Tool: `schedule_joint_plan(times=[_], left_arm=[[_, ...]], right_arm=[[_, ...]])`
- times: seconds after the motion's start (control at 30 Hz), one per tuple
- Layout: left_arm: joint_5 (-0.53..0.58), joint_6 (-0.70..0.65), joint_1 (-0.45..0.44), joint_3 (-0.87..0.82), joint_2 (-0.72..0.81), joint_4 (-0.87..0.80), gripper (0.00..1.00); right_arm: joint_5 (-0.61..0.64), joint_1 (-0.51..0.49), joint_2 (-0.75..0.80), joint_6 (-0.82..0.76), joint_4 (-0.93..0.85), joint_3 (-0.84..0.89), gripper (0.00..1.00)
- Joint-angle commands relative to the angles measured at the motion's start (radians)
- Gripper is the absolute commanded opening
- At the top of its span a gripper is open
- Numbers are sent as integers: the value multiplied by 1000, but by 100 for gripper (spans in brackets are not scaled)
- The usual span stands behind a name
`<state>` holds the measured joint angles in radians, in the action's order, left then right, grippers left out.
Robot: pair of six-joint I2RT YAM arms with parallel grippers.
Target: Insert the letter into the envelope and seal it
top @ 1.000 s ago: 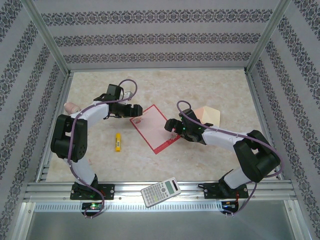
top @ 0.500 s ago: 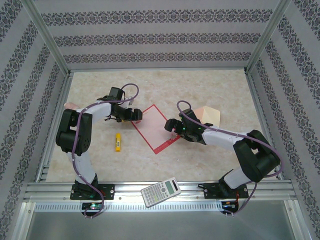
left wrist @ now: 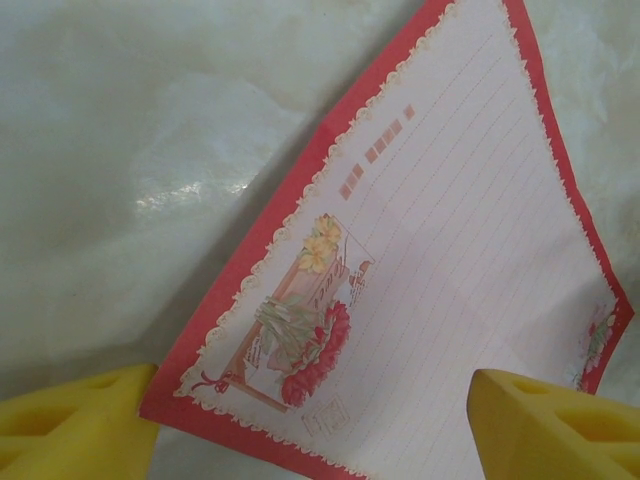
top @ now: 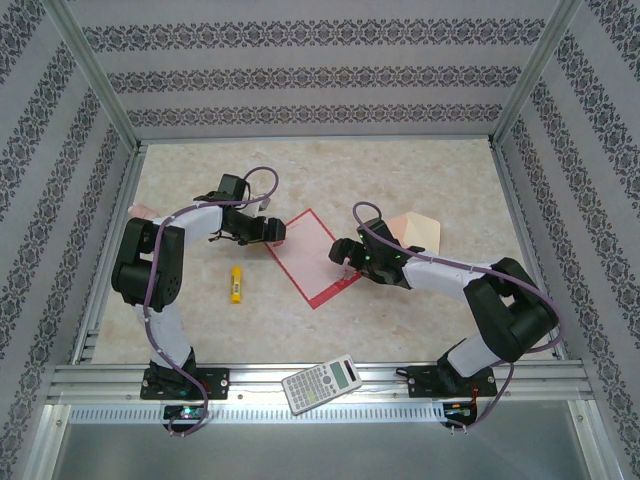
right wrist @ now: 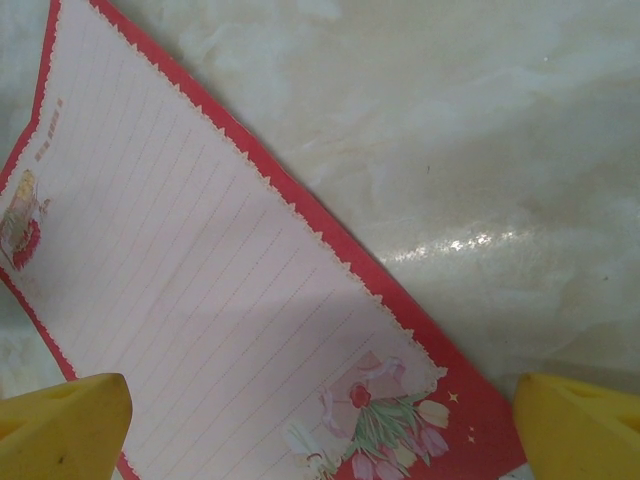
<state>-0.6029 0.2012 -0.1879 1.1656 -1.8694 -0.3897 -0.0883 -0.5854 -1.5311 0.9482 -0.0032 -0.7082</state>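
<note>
Left tool [left wrist: 315, 425] moves in over a corner of the letter [top: 310, 255], jaws apart but narrowing. Right tool [right wrist: 320, 425], jaws wide, straddles the opposite corner. A two-armed lift looks near.

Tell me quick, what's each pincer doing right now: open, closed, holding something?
Left pincer: open, straddling a corner of the red-bordered white paper letter, holding nothing.
Right pincer: open, over another corner, holding nothing.
</note>
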Motion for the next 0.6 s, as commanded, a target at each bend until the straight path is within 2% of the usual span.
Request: schedule_joint_plan(times=[0.0,0.2,0.57], left_arm=[[-39,-12,4,-4,8,-7,76],[-59,0,5,-14,19,20,58],[-85,20,5,-34,10,64,47]], right_arm=[[4,-13,-8,18,9,-4,98],[7,-13,-8,19,9,0,98],[9,-13,-9,20,10,1,98]])
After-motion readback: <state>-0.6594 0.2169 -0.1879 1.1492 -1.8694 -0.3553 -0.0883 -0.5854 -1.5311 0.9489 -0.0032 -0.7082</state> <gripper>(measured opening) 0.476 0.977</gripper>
